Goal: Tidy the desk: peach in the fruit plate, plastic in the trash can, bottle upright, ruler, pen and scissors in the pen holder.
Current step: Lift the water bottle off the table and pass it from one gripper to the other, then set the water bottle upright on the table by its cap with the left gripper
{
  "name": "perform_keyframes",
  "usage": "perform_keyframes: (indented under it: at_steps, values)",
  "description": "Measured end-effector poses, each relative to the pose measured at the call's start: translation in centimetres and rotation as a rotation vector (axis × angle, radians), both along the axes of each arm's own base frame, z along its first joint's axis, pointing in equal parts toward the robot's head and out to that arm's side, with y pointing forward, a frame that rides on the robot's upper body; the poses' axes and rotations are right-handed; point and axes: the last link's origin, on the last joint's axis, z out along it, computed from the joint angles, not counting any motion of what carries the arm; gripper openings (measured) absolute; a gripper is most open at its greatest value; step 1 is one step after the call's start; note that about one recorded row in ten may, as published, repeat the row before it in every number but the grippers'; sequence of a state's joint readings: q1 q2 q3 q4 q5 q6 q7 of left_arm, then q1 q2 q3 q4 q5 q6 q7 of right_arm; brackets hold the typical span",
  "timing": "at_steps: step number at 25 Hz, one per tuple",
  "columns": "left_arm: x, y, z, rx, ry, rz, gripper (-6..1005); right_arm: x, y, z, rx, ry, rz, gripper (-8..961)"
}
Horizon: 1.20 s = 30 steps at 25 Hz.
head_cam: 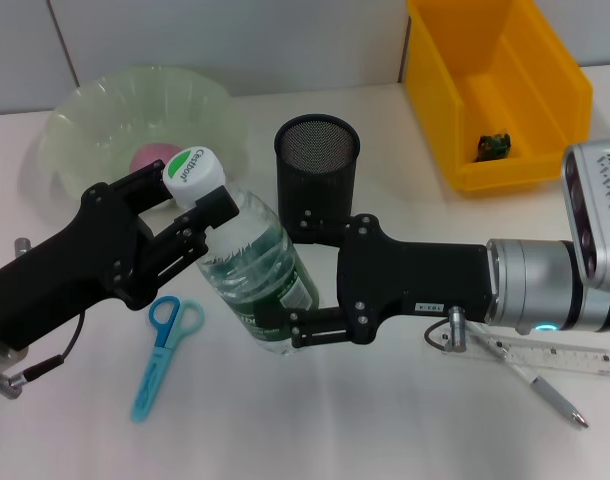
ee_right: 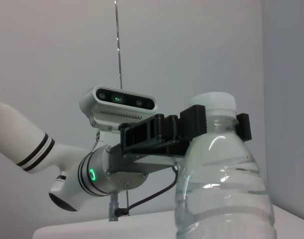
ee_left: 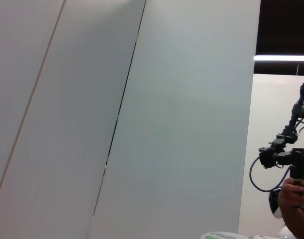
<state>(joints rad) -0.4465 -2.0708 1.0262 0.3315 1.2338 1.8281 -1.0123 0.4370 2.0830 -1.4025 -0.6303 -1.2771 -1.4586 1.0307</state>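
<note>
A clear water bottle (head_cam: 257,268) with a white cap (head_cam: 194,166) and green label is held in the air above the table's middle. My left gripper (head_cam: 193,197) is shut on its neck just under the cap; the right wrist view shows that gripper (ee_right: 214,128) clamped on the bottle (ee_right: 222,191). My right gripper (head_cam: 297,285) is shut on the bottle's lower body. A pink peach (head_cam: 153,156) lies in the pale green fruit plate (head_cam: 95,110). Behind the bottle stands the black mesh pen holder (head_cam: 317,165). Blue scissors (head_cam: 163,352), a clear ruler (head_cam: 560,356) and a pen (head_cam: 547,390) lie flat.
A yellow bin (head_cam: 440,110) at the back right holds a small dark scrap (head_cam: 493,146). The scissors lie under my left arm, and the ruler and pen under my right forearm. The left wrist view shows mostly wall panels.
</note>
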Motion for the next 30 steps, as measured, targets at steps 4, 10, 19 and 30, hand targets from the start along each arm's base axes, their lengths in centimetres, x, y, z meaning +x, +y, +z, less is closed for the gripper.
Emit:
perform_keyframes:
  at_steps: [4, 10, 19, 30]
  values:
    - [0.0, 0.0, 0.0, 0.0, 0.001, 0.0, 484, 0.2, -0.1, 0.0, -0.008, -0.002, -0.005, 822]
    - [-0.1, -0.1, 0.1, 0.001, -0.002, -0.002, 491, 0.6, -0.5, 0.1, -0.008, 0.0, -0.018, 821]
    - [-0.1, -0.2, 0.2, 0.002, -0.004, -0.003, 500, 1.4, -1.6, 1.3, -0.013, 0.039, -0.038, 820]
    - [-0.1, 0.1, 0.3, 0.017, 0.006, -0.005, 512, 4.8, -3.2, 4.0, 0.078, 0.081, -0.162, 819]
